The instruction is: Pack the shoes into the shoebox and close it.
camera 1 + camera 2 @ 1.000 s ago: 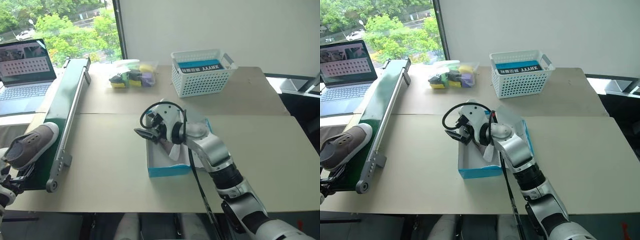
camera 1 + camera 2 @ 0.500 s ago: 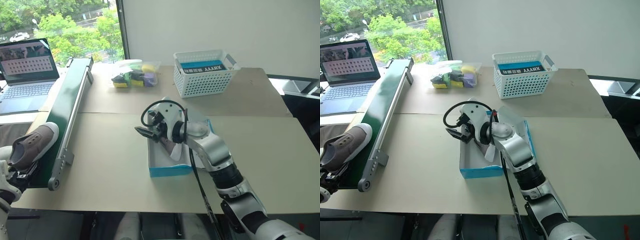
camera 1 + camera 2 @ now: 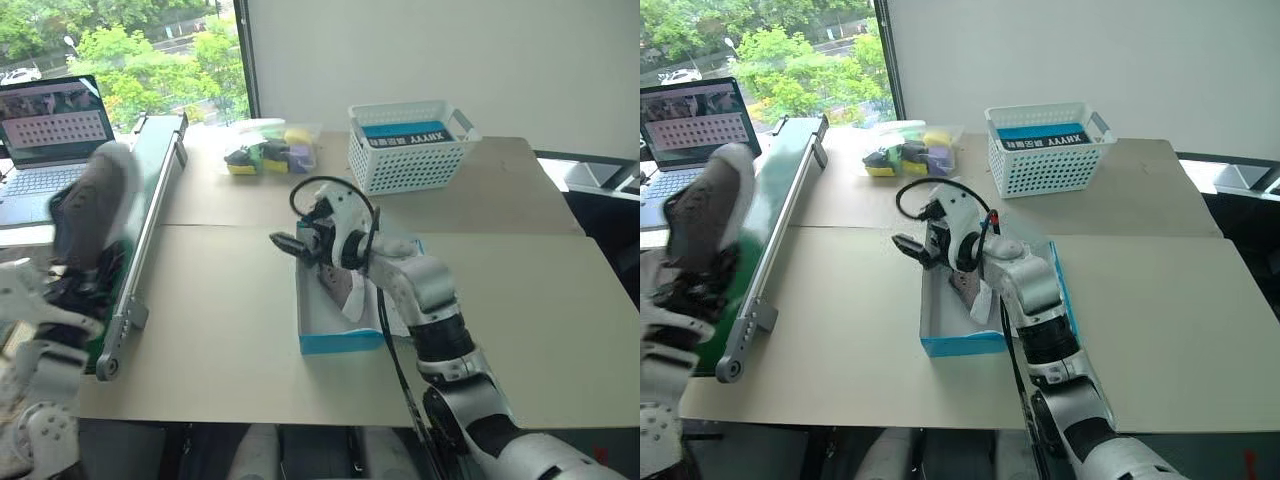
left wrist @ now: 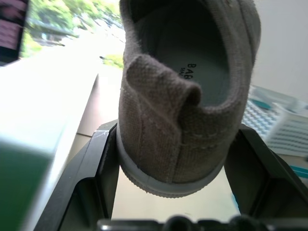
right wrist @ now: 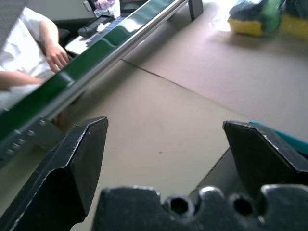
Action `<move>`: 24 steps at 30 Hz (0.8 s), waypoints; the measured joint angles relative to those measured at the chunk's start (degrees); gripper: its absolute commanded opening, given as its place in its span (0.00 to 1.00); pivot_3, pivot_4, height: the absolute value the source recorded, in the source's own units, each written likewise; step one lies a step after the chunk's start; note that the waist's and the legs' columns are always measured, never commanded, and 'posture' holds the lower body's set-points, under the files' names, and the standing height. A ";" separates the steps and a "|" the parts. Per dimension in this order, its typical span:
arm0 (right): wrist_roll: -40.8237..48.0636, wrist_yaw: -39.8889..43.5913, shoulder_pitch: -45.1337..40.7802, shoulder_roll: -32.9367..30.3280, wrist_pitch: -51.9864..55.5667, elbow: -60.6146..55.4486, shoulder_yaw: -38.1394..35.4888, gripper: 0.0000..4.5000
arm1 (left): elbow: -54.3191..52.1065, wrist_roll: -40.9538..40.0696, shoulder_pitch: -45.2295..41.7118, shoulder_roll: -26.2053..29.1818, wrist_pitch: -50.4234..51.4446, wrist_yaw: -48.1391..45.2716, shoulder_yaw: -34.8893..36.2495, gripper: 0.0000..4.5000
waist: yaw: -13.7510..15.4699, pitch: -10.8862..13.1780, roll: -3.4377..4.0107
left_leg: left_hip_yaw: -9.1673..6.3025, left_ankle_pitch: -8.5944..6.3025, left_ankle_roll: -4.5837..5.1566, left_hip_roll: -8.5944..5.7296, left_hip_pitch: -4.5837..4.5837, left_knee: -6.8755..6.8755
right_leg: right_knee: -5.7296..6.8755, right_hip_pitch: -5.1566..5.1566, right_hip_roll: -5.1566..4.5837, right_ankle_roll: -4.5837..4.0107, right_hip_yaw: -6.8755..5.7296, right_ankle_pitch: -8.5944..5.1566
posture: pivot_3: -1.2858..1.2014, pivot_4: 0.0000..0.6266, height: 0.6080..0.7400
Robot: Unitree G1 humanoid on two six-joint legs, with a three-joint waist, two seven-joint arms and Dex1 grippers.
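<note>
I have a grey canvas sneaker [image 4: 185, 96] clamped heel-first in my left jaws, well left of the open turquoise cardboard shoebox [image 3: 340, 340] on the desk [image 3: 230, 330]; my right jaws gape empty over it.

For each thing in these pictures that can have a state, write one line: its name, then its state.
Shoe: gripped at the heel by the left end effector, lifted.
Right end effector: open, empty, at the shoebox's edge.
Shoebox: open, one shoe inside.
Laptop: open, screen lit.
Basket: upright, holding a blue box.
</note>
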 measured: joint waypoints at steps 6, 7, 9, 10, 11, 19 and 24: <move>20.60 -8.40 -4.26 0.84 18.16 6.78 -21.34 1.00 | -5.10 2.15 -4.34 -7.06 2.71 4.41 -18.38 0.60 | 0.14 0.02 0.03 | 0.03 0.00 0.01 -0.07 -0.10 0.07 | 0.00 -0.02 0.00 0.04 0.02 0.03 | 0.52 0.24 0.96; 22.16 -10.00 -4.37 0.84 18.64 6.78 -22.45 1.00 | -5.11 3.07 -4.77 -7.10 2.42 4.62 -19.07 0.60 | -0.46 0.02 0.04 | 0.07 0.00 0.02 -0.01 -0.08 0.04 | 0.04 -0.06 0.09 0.01 0.09 0.03 | 0.52 0.24 0.96; 23.44 -12.36 -4.38 0.84 18.74 6.78 -22.81 1.00 | -5.10 4.56 -5.03 -6.42 2.34 4.62 -19.50 0.60 | -1.42 0.04 0.15 | 0.08 0.01 0.03 0.01 0.02 -0.03 | 0.22 -0.09 0.13 -0.08 0.14 -0.03 | 0.52 0.24 0.96; 24.07 -13.28 -4.38 0.84 18.74 6.78 -22.79 1.00 | -5.10 4.96 -5.04 -6.43 2.21 4.62 -19.65 0.60 | -1.58 0.07 0.19 | 0.08 0.01 0.03 0.01 0.04 -0.03 | 0.28 -0.11 0.13 -0.09 0.14 -0.07 | 0.52 0.24 0.96; 24.47 -13.89 -4.40 0.84 18.71 6.78 -22.76 1.00 | -5.07 5.22 -5.05 -6.44 2.10 4.64 -19.75 0.60 | -1.60 0.07 0.19 | 0.08 0.01 0.03 0.02 0.04 -0.04 | 0.29 -0.11 0.14 -0.10 0.14 -0.07 | 0.52 0.24 0.96; 27.77 -17.86 -4.45 0.83 17.19 6.36 -20.53 1.00 | -2.98 6.25 -6.31 -5.84 1.48 4.35 -18.03 0.60 | -1.25 0.07 0.20 | 0.06 0.01 0.03 -0.02 -0.05 0.09 | 0.27 -0.10 0.10 -0.04 0.11 -0.09 | 0.52 0.24 0.96; 28.89 -18.26 -4.44 0.80 16.30 5.39 -17.67 1.00 | 2.05 5.52 -9.41 -7.88 1.21 8.89 -12.08 0.60 | -1.35 0.08 0.20 | 0.05 0.01 0.03 -0.02 -0.06 0.09 | 0.26 -0.10 0.11 -0.03 0.10 -0.09 | 0.52 0.24 0.96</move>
